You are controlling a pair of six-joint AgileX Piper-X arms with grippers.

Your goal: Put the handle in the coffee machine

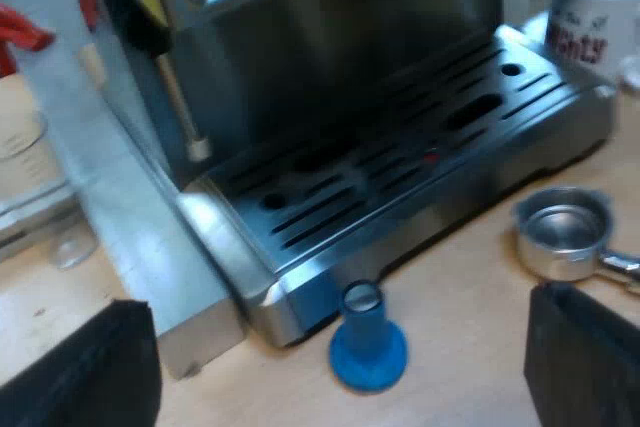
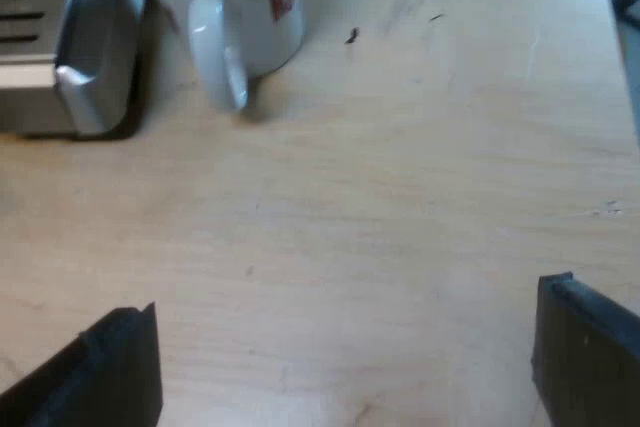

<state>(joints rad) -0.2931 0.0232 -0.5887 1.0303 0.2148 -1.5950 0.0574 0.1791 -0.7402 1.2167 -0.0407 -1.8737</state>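
While holder (image 1: 563,235) lies loose by machine (image 1: 400,177), left hand (image 1: 340,362), right hand (image 2: 345,362) spread, empty.

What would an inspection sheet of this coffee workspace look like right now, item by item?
Surface: wooden table, a few dark specks near the mug.
Job's things: metal holder lying loose on the table by the drip tray of the espresso machine, not locked in.
Clutter: blue tamper upright at the tray's front edge; white mug beside the tray's corner.
Grippers: left gripper open, above the tamper; right gripper open, over bare table.
Cables: nothing seen.
Surroundings: metal bar along the machine's left side, red-handled items and a clear glass beyond it.
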